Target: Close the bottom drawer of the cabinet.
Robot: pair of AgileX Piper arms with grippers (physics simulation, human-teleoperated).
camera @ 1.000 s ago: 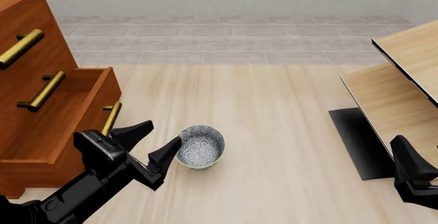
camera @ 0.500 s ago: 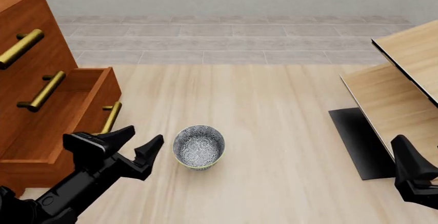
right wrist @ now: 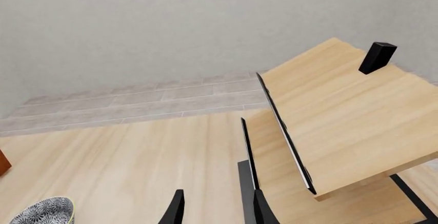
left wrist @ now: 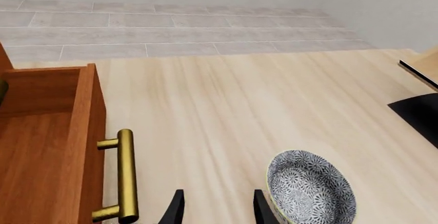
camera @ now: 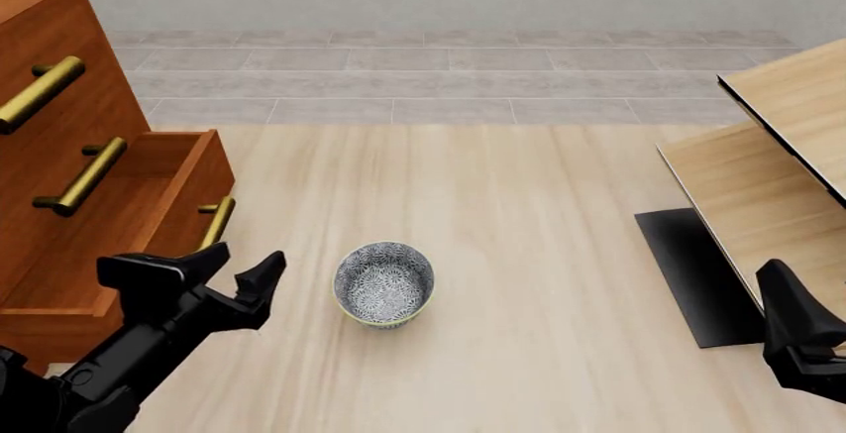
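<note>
Presently catalogued, front view: cabinet (camera: 59,106), large reddish-brown chest at the left edge of the table (camera: 529,255), its two upper fronts shut and each bearing a brass bar handle. Bottom drawer (camera: 119,225), pulled well out toward the table's middle, plain wood interior exposed; its brass handle (camera: 216,223) stands on the outer face, clear in the left wrist view as a vertical gold bar (left wrist: 125,175). Left gripper (camera: 218,274), black, fingers spread with nothing between them, poised just in front of the drawer face below the handle; whether it touches the wood cannot be told. Left wrist view: its two fingertips (left wrist: 174,211) apart over bare table between the handle and the bowl. Patterned bowl (camera: 383,282), blue-white, upright, empty, just beside the left gripper on its right and apart from the drawer. Pale light-wood furniture (camera: 780,156) with black edging, tilted panels at the far right, well apart from the cabinet; a black base panel (camera: 687,274) lies under it. Right gripper (camera: 793,339), low at the right edge beside that furniture; in its wrist view the fingertips (right wrist: 176,211) stand parted, holding nothing. Nothing lies between drawer face and cabinet body.
</note>
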